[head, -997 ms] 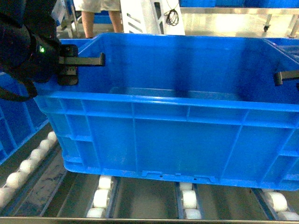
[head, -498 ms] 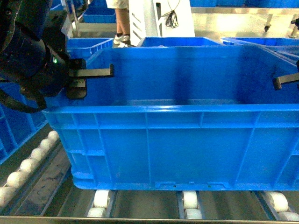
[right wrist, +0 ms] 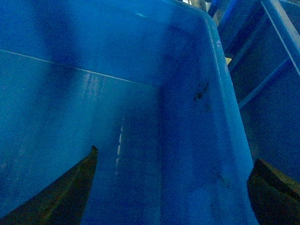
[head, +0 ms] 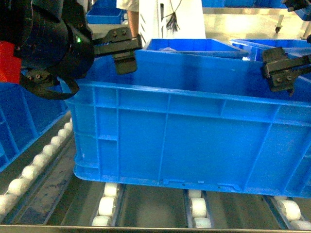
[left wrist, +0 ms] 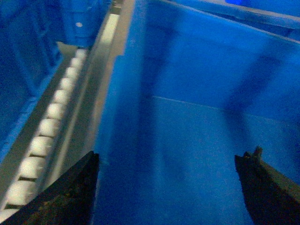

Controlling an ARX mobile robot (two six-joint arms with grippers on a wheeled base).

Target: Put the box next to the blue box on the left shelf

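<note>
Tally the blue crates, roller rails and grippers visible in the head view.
Blue crates: 4, namely the box, one at left, two behind
Roller rails of the left shelf: 4
Grippers: 2, left gripper, right gripper
Total: 10

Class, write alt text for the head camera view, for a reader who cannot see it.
A large blue box fills the view, resting on the white rollers of the left shelf. The left gripper and right gripper sit at its upper left and right rim. Another blue box stands at the left edge.
</note>
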